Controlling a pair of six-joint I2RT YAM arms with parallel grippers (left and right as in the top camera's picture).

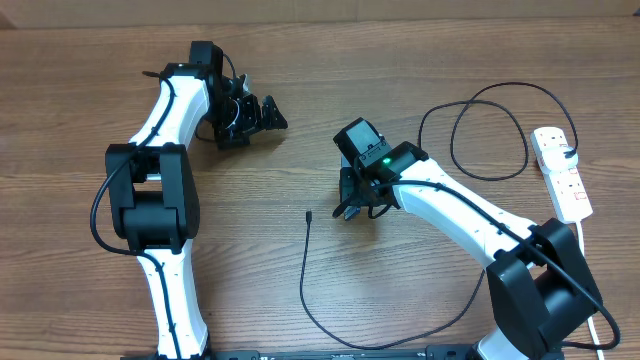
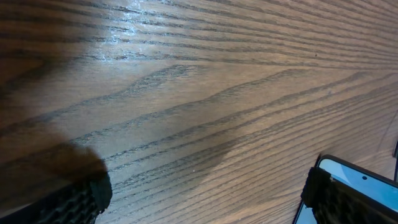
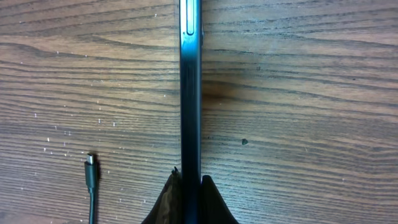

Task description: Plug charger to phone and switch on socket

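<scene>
Right gripper (image 3: 190, 186) clamps the slim phone (image 3: 189, 93), likely stiff and slippery, across its flat faces; left gripper (image 2: 205, 196) gapes wide, empty.

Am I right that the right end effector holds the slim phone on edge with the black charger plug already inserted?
No: the thin black charger cable's plug lies on the wooden table, apart from the slim dark phone; the right wrist view shows it.

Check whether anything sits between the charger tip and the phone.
Nothing visible does: only table lies between the charger tip and the phone, which the right gripper clamps on edge.
</scene>
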